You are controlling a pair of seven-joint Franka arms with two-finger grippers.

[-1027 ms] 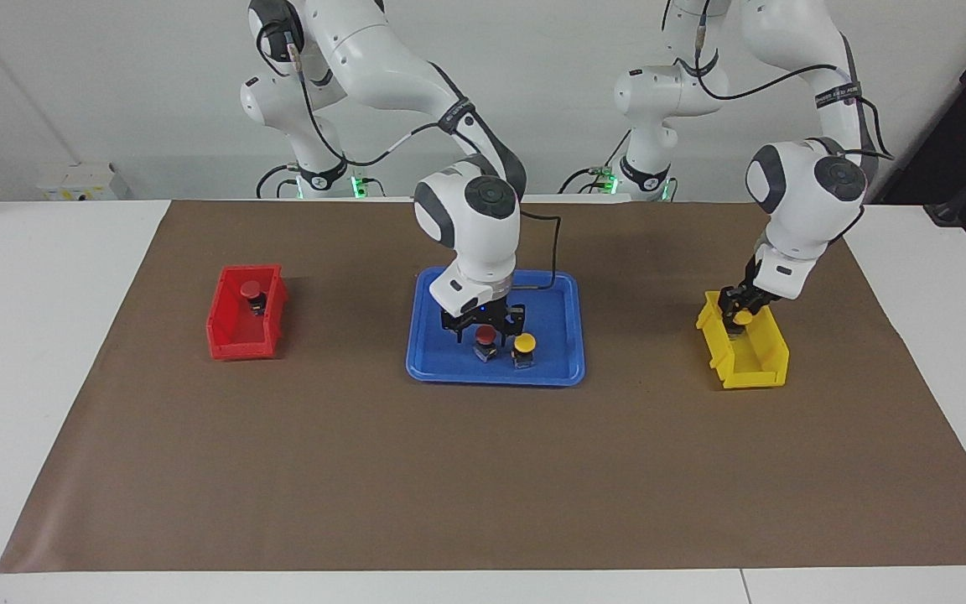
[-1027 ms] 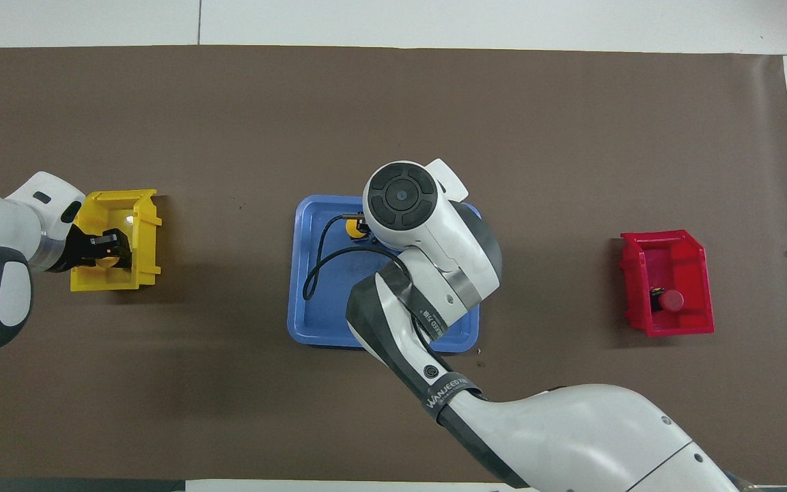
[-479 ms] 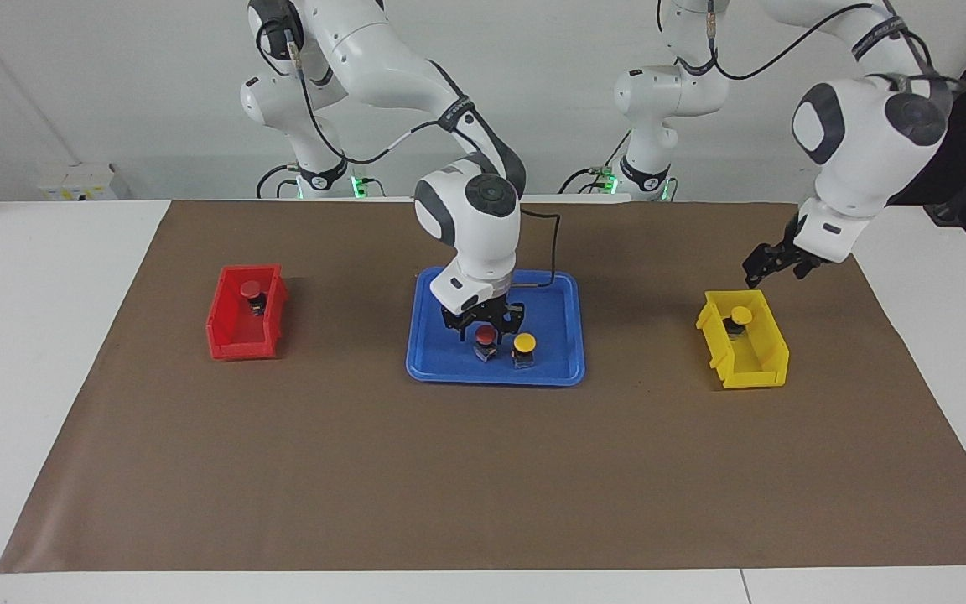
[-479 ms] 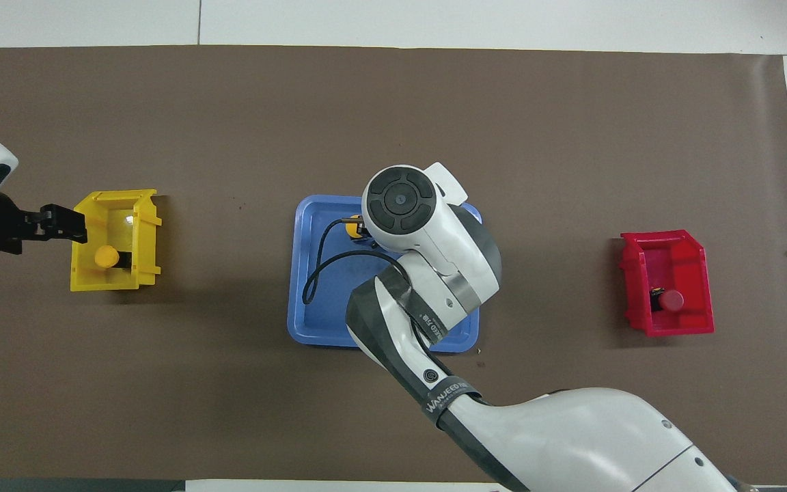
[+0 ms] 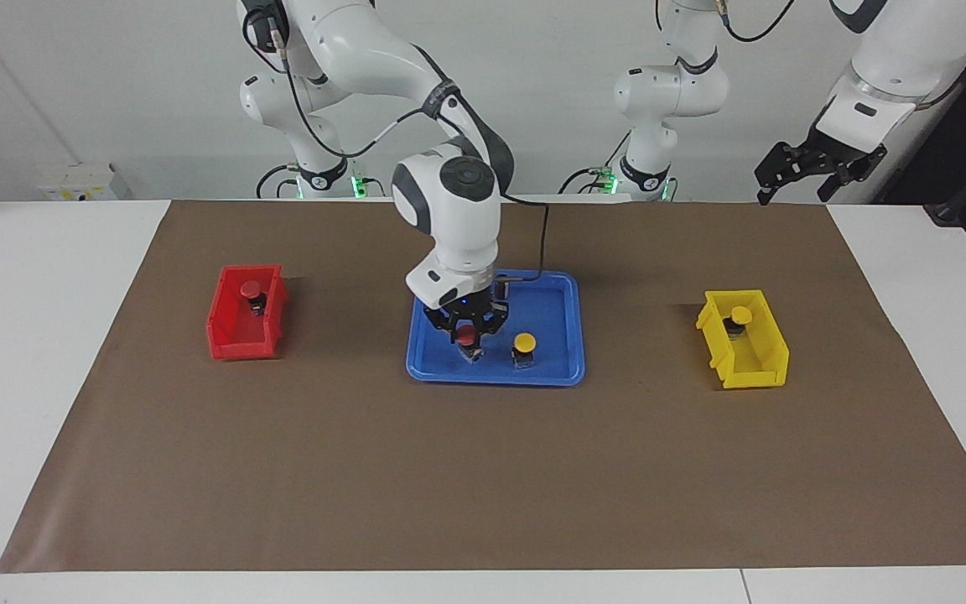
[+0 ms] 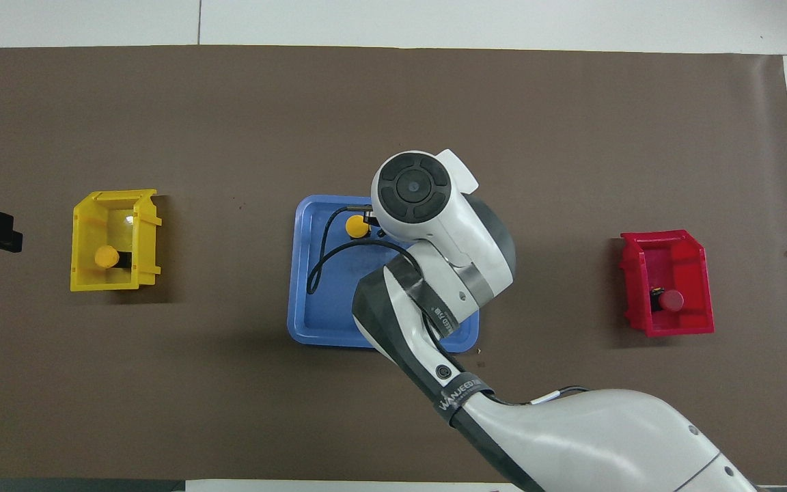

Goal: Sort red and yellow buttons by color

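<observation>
The blue tray (image 5: pixel 550 289) sits mid-table on the brown mat (image 5: pixel 483 470) and serves as the landmark. Over the tray, the right gripper (image 5: pixel 467 331) is closed on a red button (image 5: pixel 467 334), a round red cap on a stubby dark body, its fingers pinching the button at the cap; whether the button rests on the tray floor or is just off it cannot be told. Just beside it in the tray, toward the left arm's end, stands a yellow button (image 5: pixel 523 343) with a round yellow cap on a short black-grey body, upright and apart from the gripper.

Well away from the tray, toward the right arm's end, a red bin (image 5: pixel 236 340) holds a second red button (image 5: pixel 251 291). Toward the left arm's end, a yellow bin (image 5: pixel 755 369) holds a second yellow button (image 5: pixel 739 316).

The left gripper (image 5: pixel 802 180) hangs high in the air, past the yellow bin from the tray, with its fingers spread and nothing in them.
</observation>
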